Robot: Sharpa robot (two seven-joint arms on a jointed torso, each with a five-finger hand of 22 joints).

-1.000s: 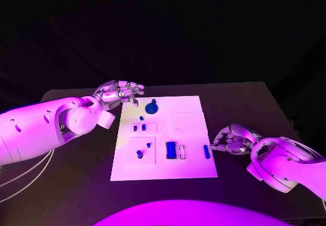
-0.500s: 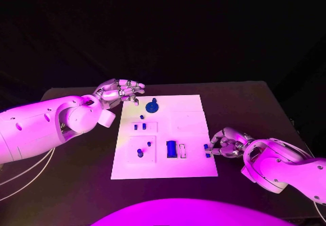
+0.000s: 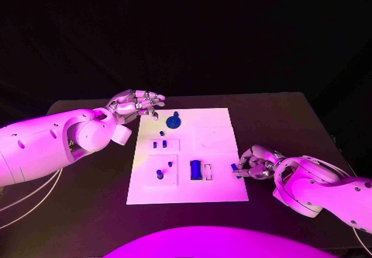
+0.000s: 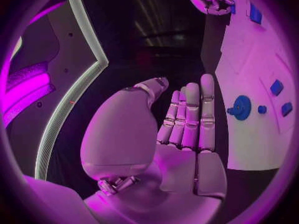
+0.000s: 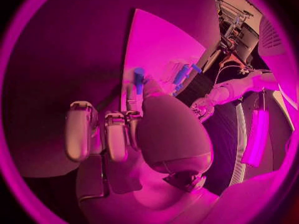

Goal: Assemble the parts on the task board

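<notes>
We see the white task board (image 3: 209, 191) lying in the middle of the black counter (image 3: 287, 118), and we place everything else from it.

The right hand (image 3: 254, 163) sits at the board's right edge, near its front half. Its fingers (image 5: 117, 134) are curled in, and in the right wrist view a small blue peg (image 5: 138, 79) stands up right at the fingertips; in the head view that blue piece shows at the board's right edge, against the hand. We read it as pinched, though the contact itself is partly hidden.

The left hand (image 3: 136, 104) hovers just off the board's far left corner. In the left wrist view its fingers (image 4: 190, 117) are straight and side by side, palm open, holding nothing.

On the board we count several parts: a round blue gear (image 3: 174, 123) near the far left corner, a small blue piece (image 3: 162, 134) just in front of it, 2 small blue pieces (image 3: 159, 145) in a raised square on the left side, a blue peg (image 3: 159, 174) in the front-left square, and a larger blue block (image 3: 195, 170) in the front middle.
</notes>
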